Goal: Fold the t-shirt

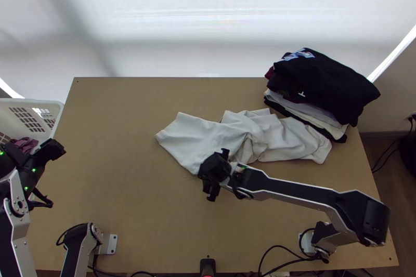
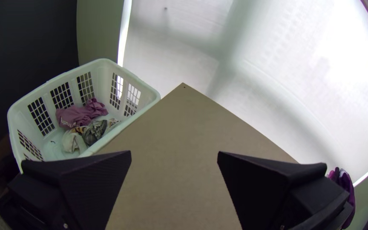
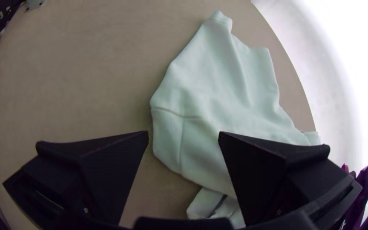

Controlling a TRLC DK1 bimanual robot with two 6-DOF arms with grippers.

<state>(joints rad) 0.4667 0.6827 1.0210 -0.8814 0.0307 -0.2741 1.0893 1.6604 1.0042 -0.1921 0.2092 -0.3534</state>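
In the top view, the left pincer (image 1: 52, 150) is near the white basket (image 1: 58, 106), and the right pincer (image 1: 214, 174) is at the near edge of the pale t-shirt (image 1: 195, 136), which lies rumpled beyond it on the worktop (image 1: 130, 199); farther past that pincer sits a clothes pile (image 1: 325, 84). In the left wrist view, the left pincer (image 2: 174, 155) is released, the basket off to one side, holding a purple garment (image 2: 79, 114). In the right wrist view, the right pincer (image 3: 183, 135) gapes wide, the t-shirt partly between its fingers (image 3: 260, 170).

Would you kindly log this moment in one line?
t-shirt rumpled on table | right claw open at t-shirt's edge | left claw open near basket
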